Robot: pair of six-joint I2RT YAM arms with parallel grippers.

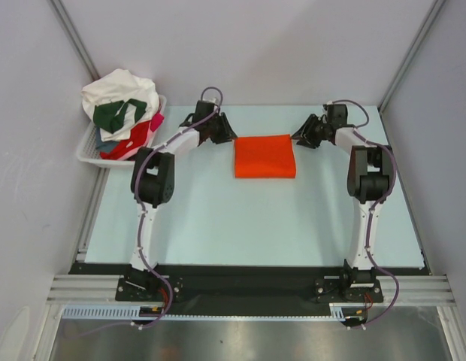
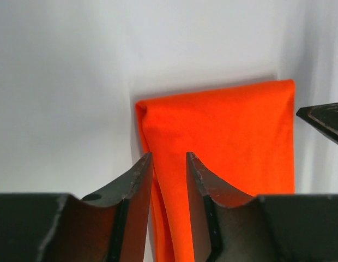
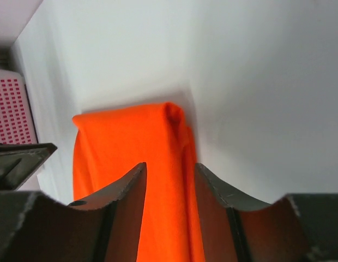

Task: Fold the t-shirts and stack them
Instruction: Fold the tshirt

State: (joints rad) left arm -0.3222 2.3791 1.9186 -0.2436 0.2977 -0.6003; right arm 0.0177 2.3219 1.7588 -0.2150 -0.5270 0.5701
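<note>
Orange t-shirt [image 1: 264,156] lies folded into a neat rectangle on the pale table [image 1: 218,218], far centre. Left gripper [image 1: 227,137] sits low at the shirt's left edge, right gripper [image 1: 298,138] at its right edge. In both wrist views the jaws are parted with a clear gap, and the shirt's folded edge shows through it; neither pair is seen pinching cloth. Other t-shirts [image 1: 120,113], white, dark green, red and pink, are heaped unfolded in the white basket [image 1: 88,154] at the far left corner, well apart from the orange one
</note>
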